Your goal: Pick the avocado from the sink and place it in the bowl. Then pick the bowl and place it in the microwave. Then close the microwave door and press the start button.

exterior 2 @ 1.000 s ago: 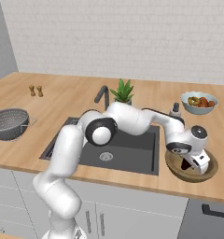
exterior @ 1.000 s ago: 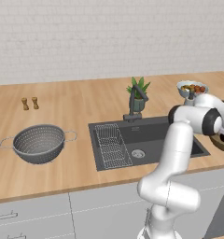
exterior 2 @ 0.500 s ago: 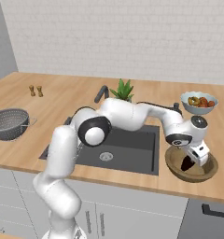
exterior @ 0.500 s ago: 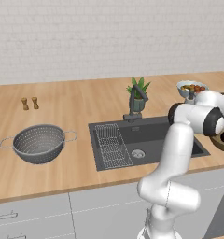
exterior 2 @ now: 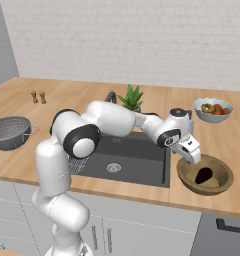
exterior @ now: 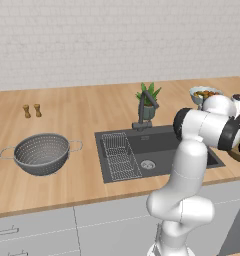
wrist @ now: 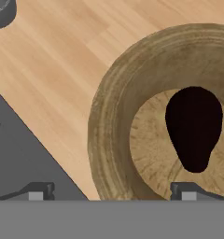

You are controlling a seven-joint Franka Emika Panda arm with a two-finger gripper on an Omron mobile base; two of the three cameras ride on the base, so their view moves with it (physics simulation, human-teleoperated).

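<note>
End effector (exterior 2: 191,156) hovers empty over the bowl's (exterior 2: 188,175) far left rim; the avocado (exterior 2: 205,175) lies inside, just below and to the right of it, with the sink (exterior 2: 137,150) right beside it on the counter (exterior 2: 237,142).

I count one avocado (exterior 2: 205,174), one wooden bowl (exterior 2: 187,176) and one sink (exterior: 184,145) with a single faucet (exterior: 142,107) and one wire rack (exterior: 119,155). On my feeds the counter (exterior: 67,115) also carries one steel colander (exterior: 41,153), one potted plant (exterior: 150,100), one pale bowl of fruit (exterior 2: 212,110) and two small shakers (exterior: 31,110). I have one white arm (exterior 2: 112,120) with one gripper (exterior 2: 190,150).
</note>
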